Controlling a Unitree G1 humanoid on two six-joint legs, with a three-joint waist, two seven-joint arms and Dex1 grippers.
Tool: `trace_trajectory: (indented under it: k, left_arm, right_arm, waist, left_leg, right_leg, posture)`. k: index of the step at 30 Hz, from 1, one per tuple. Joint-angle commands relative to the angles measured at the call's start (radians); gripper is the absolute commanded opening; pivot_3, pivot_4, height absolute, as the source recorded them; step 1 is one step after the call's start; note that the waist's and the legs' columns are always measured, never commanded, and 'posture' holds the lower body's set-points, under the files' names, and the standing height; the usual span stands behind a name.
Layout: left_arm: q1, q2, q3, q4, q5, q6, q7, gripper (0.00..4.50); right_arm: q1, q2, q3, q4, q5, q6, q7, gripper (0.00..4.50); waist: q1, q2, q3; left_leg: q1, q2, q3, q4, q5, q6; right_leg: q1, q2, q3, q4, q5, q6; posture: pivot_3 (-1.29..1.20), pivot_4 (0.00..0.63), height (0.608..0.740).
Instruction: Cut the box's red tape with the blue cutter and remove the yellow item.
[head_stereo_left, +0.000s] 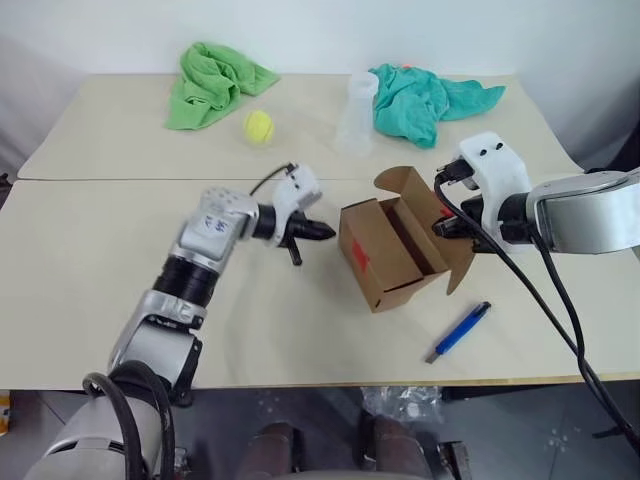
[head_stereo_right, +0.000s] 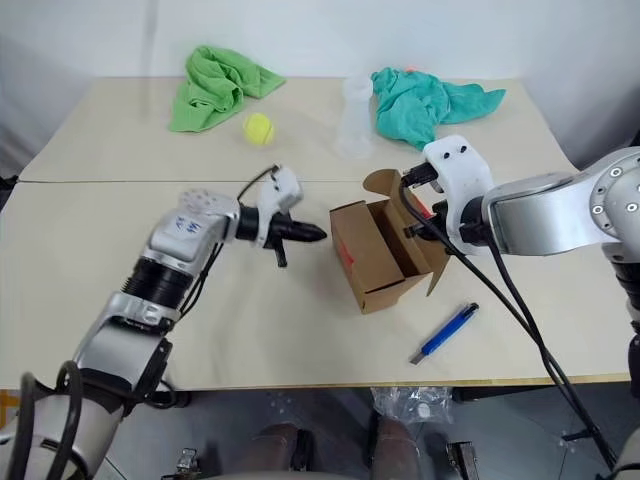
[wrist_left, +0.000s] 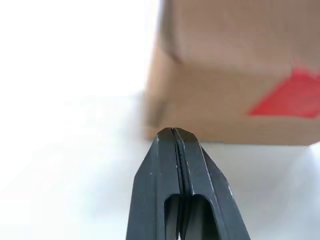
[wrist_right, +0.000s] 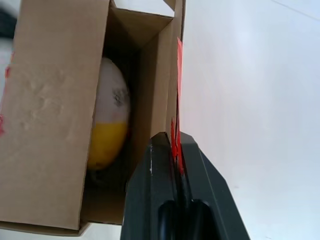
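The box (head_stereo_left: 395, 252) is seen standing on the worktop (head_stereo_left: 120, 230) between the two arms, its flap lid thrown open toward the right side. A patch of the red tape (head_stereo_left: 360, 256) is left on the brown wall facing the left arm, and a torn red strip is seen along the lid's edge in the right wrist view.

The right hand (head_stereo_left: 447, 226) is pinched shut on that lid edge, so the lid is held back and the opening is kept clear. The left hand (head_stereo_left: 322, 231) is shut on nothing, its tips just beside the taped wall and level with it.

The yellow item (wrist_right: 109, 116) is lodged inside the box, seen in the right wrist view as a rounded body with its white end toward the far end of the box and its yellow end toward the near end; its long axis is judged to run along the length of the box. The blue cutter (head_stereo_left: 459, 331) is laid down on the worktop near the front edge, clear of the box.

The cut is judged done and the removal not yet begun. The free left hand is the nearer one, but the item lies beyond the wall it faces, so entry through the open top would be called for.
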Motion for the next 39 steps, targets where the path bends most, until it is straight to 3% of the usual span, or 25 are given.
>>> trace_trajectory:
  k: [1, 8, 14, 24, 31, 39]
  left_arm:
    - [-0.066, -0.039, 0.046, -0.034, -0.076, 0.019, -0.042, 0.0]
    - [-0.037, -0.101, -0.014, -0.166, -0.133, 0.095, -0.115, 0.0]
    - [-0.004, -0.111, -0.136, -0.117, -0.021, -0.022, -0.11, 0.0]
    - [0.002, -0.078, -0.205, -0.034, 0.082, -0.181, -0.136, 0.0]
    - [0.055, 0.006, -0.217, -0.065, 0.112, -0.178, -0.146, 0.0]
    - [0.107, 0.041, -0.22, -0.141, 0.119, -0.125, -0.134, 0.0]
  right_arm:
    - [-0.045, -0.032, 0.0, -0.004, 0.014, 0.01, -0.002, 0.02]
    - [-0.05, -0.032, 0.008, -0.003, 0.014, 0.006, 0.0, 0.02]
    - [-0.036, -0.028, -0.001, -0.02, 0.014, -0.011, -0.002, 0.02]
    - [0.036, -0.025, -0.044, -0.079, 0.014, -0.066, 0.046, 0.02]
    - [0.099, -0.142, -0.114, -0.089, 0.014, -0.055, 0.149, 0.02]
    - [0.191, -0.241, -0.094, -0.044, 0.014, -0.027, 0.193, 0.02]
  waist:
    - [0.001, 0.0, 0.0]
    - [-0.002, 0.0, 0.0]
    - [-0.003, 0.0, 0.0]
    - [-0.002, 0.0, 0.0]
    - [-0.001, 0.0, 0.0]
    - [0.008, 0.0, 0.0]
  left_leg:
    - [0.0, 0.0, 0.0, 0.0, 0.0, 0.0]
    - [-0.005, 0.001, 0.004, 0.0, 0.0, 0.001]
    - [-0.004, 0.001, 0.006, 0.0, 0.0, 0.0]
    - [-0.002, 0.002, 0.006, 0.003, 0.0, -0.001]
    - [0.005, 0.003, 0.008, 0.003, 0.0, 0.0]
    - [0.007, 0.001, 0.001, 0.006, -0.001, 0.003]
  right_leg:
    - [0.0, 0.0, -0.001, 0.0, 0.0, 0.0]
    - [0.0, 0.001, -0.01, -0.005, 0.0, 0.001]
    - [0.0, 0.001, -0.01, -0.004, 0.001, 0.001]
    - [0.002, 0.001, -0.008, -0.001, 0.001, 0.001]
    - [0.005, 0.001, -0.002, 0.0, 0.001, 0.001]
    - [0.009, -0.004, -0.004, -0.001, 0.004, -0.001]
  posture:
    - [0.0, 0.15, 0.74]
    - [0.0, 0.15, 0.74]
    - [0.0, 0.15, 0.74]
    - [0.0, 0.15, 0.74]
    - [0.0, 0.15, 0.74]
    - [0.0, 0.15, 0.74]
